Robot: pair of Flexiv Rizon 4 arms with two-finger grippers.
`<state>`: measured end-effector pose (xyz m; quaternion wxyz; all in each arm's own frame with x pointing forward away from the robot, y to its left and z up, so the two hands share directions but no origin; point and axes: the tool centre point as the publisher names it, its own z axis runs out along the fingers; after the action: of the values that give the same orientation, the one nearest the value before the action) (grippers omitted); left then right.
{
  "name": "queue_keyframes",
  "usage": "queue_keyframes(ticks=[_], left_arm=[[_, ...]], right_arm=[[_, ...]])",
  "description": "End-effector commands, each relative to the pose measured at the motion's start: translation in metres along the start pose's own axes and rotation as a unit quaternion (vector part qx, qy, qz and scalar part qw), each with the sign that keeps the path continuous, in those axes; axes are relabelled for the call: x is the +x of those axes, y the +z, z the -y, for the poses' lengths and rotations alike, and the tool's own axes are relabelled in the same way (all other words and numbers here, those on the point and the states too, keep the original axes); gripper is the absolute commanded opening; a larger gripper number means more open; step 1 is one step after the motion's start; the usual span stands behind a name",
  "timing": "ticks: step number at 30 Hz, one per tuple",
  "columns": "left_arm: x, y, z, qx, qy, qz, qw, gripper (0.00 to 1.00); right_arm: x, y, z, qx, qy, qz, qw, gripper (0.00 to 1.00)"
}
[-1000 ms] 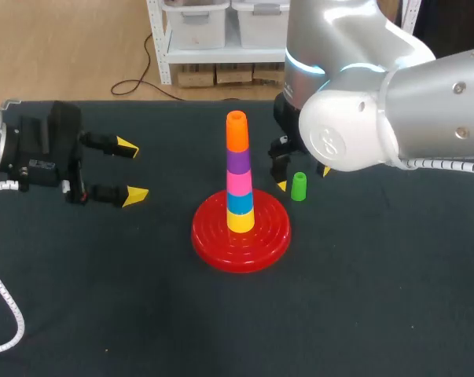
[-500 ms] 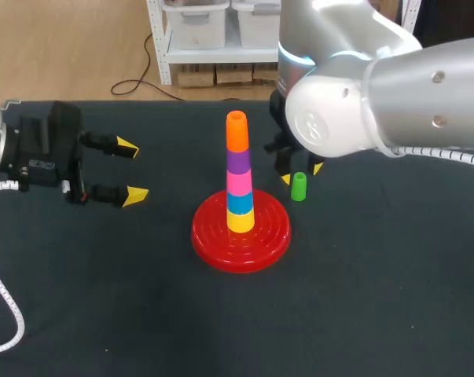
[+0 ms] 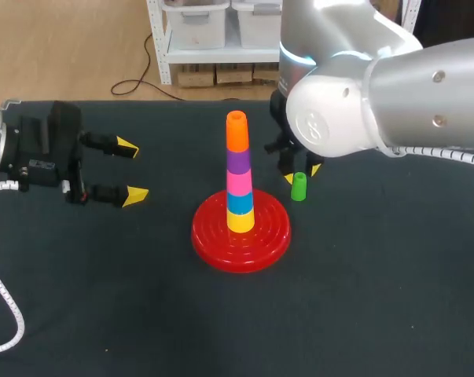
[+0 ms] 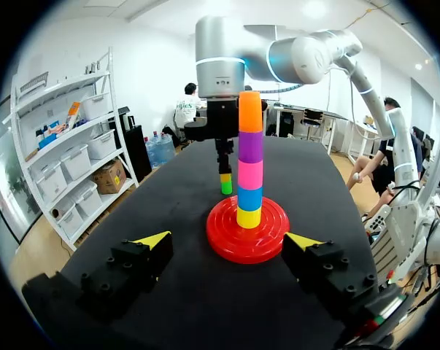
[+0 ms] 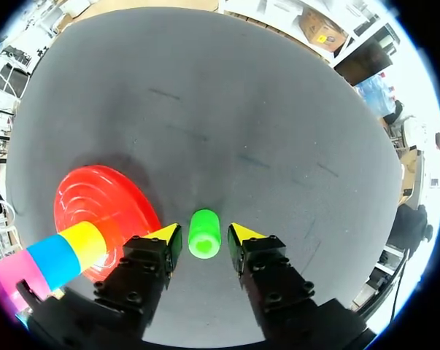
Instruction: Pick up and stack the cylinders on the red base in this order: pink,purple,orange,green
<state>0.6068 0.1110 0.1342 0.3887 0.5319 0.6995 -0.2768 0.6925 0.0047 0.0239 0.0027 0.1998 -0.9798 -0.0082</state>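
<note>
A glossy red base (image 3: 241, 232), round and ridged in concentric rings, sits on the dark, matte worktop (image 3: 378, 275). On its middle rises a tapering tower of smooth plastic cylinders: yellow (image 3: 239, 221), blue (image 3: 239, 203), pink (image 3: 238, 182), purple (image 3: 237, 162) and orange (image 3: 237, 132) on top. The small green cylinder (image 3: 299, 187) stands upright on the worktop just right of the base. The right gripper (image 5: 203, 233) is lowered over it, fingers spread to either side with a thin gap at each. The left gripper (image 3: 131, 170) hangs well left of the base, fingers wide apart and holding nothing.
</note>
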Motion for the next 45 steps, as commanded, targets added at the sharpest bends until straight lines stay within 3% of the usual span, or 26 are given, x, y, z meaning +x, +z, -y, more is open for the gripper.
queue_keyframes(ticks=[1, 10, 14, 19, 31, 45], left_arm=[[0.002, 0.000, 0.000, -0.001, 0.001, 0.003, 1.000, 1.00], [0.002, 0.000, 0.000, -0.001, 0.001, 0.003, 1.000, 1.00], [0.002, 0.000, 0.000, -0.001, 0.001, 0.003, 1.000, 1.00], [0.002, 0.000, 0.000, -0.001, 0.001, 0.003, 1.000, 1.00], [0.002, 0.000, 0.000, -0.001, 0.001, 0.003, 1.000, 1.00], [0.002, 0.000, 0.000, -0.001, 0.001, 0.003, 1.000, 1.00]], right_arm=[[0.004, 0.001, 0.000, 0.001, 0.001, 0.004, 1.000, 0.41], [0.004, 0.001, -0.002, 0.004, -0.003, 0.006, 1.000, 0.27], [0.004, 0.001, -0.001, 0.004, -0.002, 0.006, 1.000, 0.00], [0.005, -0.017, -0.002, 0.008, -0.005, 0.018, 1.000, 0.00], [0.002, -0.118, -0.016, 0.019, -0.037, 0.063, 0.997, 0.00], [0.018, -0.237, -0.040, 0.012, -0.078, 0.130, 0.988, 0.00]])
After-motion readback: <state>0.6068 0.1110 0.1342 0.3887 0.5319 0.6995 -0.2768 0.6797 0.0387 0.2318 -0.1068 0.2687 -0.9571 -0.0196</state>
